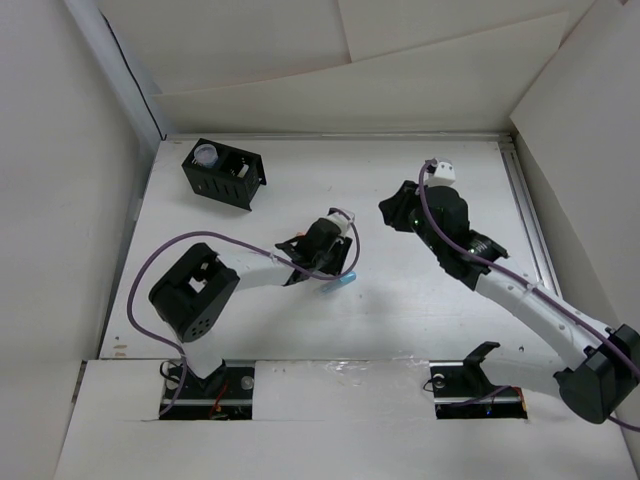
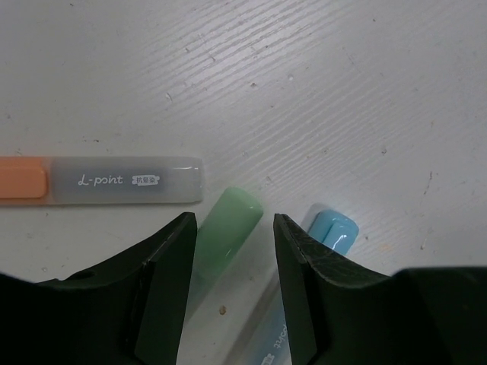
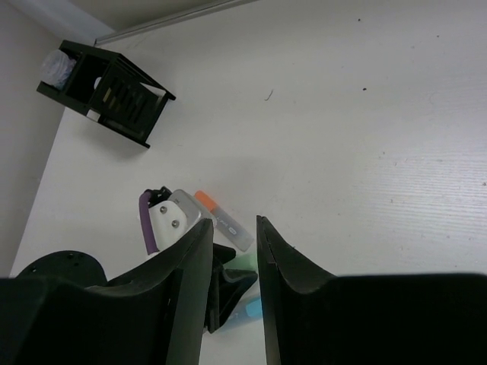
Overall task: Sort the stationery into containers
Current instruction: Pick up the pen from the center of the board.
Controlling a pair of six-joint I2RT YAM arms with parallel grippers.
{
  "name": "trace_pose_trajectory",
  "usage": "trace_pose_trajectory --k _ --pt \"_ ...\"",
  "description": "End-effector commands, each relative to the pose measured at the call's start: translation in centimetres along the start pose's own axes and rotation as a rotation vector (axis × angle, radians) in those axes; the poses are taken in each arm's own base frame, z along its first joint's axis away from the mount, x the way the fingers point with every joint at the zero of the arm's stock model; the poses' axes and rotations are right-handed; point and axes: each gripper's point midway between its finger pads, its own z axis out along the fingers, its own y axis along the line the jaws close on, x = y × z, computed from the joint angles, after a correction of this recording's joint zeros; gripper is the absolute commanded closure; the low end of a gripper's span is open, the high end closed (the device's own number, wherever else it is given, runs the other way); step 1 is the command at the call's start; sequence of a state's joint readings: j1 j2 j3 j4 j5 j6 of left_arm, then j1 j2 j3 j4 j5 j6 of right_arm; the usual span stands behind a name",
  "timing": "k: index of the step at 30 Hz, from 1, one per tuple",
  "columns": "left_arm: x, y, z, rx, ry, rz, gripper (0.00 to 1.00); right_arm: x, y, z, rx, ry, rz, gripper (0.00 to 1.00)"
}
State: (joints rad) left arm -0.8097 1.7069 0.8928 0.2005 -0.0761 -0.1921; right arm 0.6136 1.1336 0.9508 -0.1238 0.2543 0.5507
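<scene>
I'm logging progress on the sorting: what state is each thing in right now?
Green highlighter: lying flat, between the left jaws.
Blue highlighter: lying flat, just outside them.
Orange highlighter: lying flat, clear of the jaws.
Organiser: holds a pale roll in one compartment.
Left jaws: parted, astride the green highlighter.
Right jaws: parted slightly, empty.

The white desk (image 1: 300, 205) carries a black mesh organiser (image 1: 225, 173) standing at its far left corner. Well apart from the organiser, nearer and to its right, three pens lie flat on the desk: an orange highlighter (image 2: 24, 182) with a clear body, a green highlighter (image 2: 228, 228) and a blue highlighter (image 2: 332, 231), the last two side by side.
</scene>
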Motion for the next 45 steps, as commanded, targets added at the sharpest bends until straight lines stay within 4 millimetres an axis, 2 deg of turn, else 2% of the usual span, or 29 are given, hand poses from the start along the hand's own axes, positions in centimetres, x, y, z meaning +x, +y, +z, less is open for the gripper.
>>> trace_pose_trajectory --k 1,10,12,16,18,21,25,27,30,31,33,34,37,38,45 --pt "-1.0 0.1 0.2 -0.014 -0.012 0.009 0.58 -2.0 0.8 -0.9 -0.036 -0.062 0.025 0.64" --pt "-0.3 0.4 0.9 -0.029 0.008 0.012 0.58 -2.0 0.8 -0.9 -0.036 -0.062 0.025 0.63" --pt "-0.8 0.2 0.9 -0.027 0.0 0.011 0.59 -2.0 0.8 -0.9 -0.036 -0.062 0.025 0.62" --pt "-0.2 0.4 0.9 -0.029 0.01 0.012 0.7 -2.0 0.8 -0.9 -0.036 -0.062 0.025 0.62" --pt "0.4 0.6 0.9 -0.034 0.027 0.015 0.71 -2.0 0.8 -0.9 -0.036 -0.062 0.025 0.62" --pt "0.0 0.8 0.7 -0.051 0.014 0.014 0.74 -2.0 0.8 -0.9 -0.036 -0.062 0.025 0.62" --pt "0.4 1.1 0.7 -0.064 0.02 0.015 0.9 -1.9 0.9 -0.9 -0.044 -0.057 0.025 0.62" --pt "0.0 1.0 0.5 -0.061 0.009 0.005 0.96 -1.9 0.9 -0.9 -0.044 -0.057 0.025 0.62" --pt "-0.5 1.1 0.0 -0.069 -0.004 -0.006 0.97 -2.1 1.1 -1.2 -0.057 -0.06 0.027 0.62" --pt "-1.7 1.1 -0.7 -0.075 -0.033 -0.021 0.99 -2.1 1.2 -1.2 -0.057 -0.06 0.027 0.62" --pt "-2.0 1.3 -1.4 -0.087 -0.038 -0.032 0.99 -2.0 1.0 -1.3 -0.057 -0.06 0.027 0.62" --pt "-3.2 1.3 -2.1 -0.094 -0.068 -0.037 1.0 -2.0 1.0 -1.3 -0.057 -0.06 0.027 0.62" --pt "-4.1 1.4 -3.3 -0.098 -0.093 -0.061 1.0 -2.0 1.0 -1.3 -0.057 -0.06 0.027 0.62" --pt "-5.1 1.3 -4.1 -0.097 -0.126 -0.08 1.0 -2.0 1.0 -1.3 -0.057 -0.06 0.027 0.62" --pt "-8.5 2.0 -7.6 -0.137 -0.244 -0.153 1.0 -2.2 1.3 -1.6 -0.07 -0.062 0.029 0.62"
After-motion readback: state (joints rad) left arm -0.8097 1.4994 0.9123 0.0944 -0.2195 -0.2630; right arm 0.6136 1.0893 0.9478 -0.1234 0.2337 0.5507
